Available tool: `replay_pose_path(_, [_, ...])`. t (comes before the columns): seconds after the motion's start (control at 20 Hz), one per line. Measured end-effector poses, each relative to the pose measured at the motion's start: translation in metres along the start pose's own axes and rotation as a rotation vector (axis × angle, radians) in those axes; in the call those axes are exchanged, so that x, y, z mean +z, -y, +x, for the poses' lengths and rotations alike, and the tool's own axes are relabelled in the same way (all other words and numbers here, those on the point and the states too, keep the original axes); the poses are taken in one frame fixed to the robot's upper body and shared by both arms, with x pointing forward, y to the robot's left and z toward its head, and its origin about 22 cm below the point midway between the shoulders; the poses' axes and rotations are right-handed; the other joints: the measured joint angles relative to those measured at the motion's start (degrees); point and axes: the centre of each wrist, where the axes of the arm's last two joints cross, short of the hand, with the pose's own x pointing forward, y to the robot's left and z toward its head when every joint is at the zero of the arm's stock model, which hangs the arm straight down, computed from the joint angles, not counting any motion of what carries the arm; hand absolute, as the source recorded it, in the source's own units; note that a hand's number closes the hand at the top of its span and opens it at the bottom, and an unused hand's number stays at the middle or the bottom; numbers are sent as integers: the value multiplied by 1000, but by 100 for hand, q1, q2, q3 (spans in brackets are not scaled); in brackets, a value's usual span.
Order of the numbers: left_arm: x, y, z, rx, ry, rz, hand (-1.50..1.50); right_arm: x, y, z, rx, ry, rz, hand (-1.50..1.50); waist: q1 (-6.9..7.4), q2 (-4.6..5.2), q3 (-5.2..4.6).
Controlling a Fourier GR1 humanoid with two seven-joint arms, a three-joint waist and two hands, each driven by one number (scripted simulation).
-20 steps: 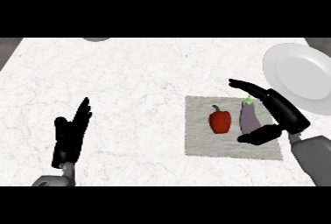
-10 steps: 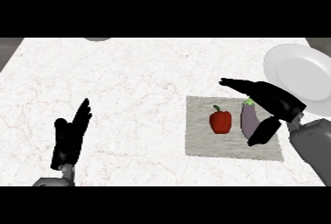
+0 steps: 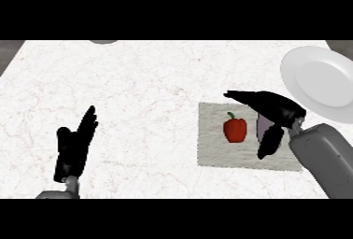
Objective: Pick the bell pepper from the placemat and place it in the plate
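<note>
step: approach, grasp not yet made. right hand (image 3: 270,114) is hovering over the placemat (image 3: 214,140), fingers spread wide, holding nothing. bell pepper (image 3: 235,130) is lying on the placemat, just left of the hand. next move calls for centring the fingers over the purple vegetable and closing. purple vegetable (image 3: 263,127) is mostly hidden under the hand. plate (image 3: 321,84) is cut off at the right edge. left hand (image 3: 74,147) is resting open, lower left.

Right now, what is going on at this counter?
The robot's right hand hangs open over the grey placemat, its fingers arched just right of the red bell pepper, which nothing holds yet. An eggplant lies partly hidden under that hand. The white plate waits at the right. The left hand rests open at lower left.
</note>
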Motion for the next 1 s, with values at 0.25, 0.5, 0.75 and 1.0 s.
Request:
replay_pose_path(0.25, [2,1,1,-3,5,7,0,-14,-5,1,-3,-5,24,-150,3,2,1])
replay_pose_path(0.5, [-7,-2,2,-3,6,15,0,-21,-10,-1,8,-3,41,-150,-8,3,1])
replay_pose_path(0.75, [-5,-9,2,-1,0,8,0,-27,-19,2,7,-9,55,-150,-9,2,2])
replay_pose_path(1.0, [-6,-11,-1,0,1,11,0,-33,-28,-6,4,-17,66,-150,-8,1,1])
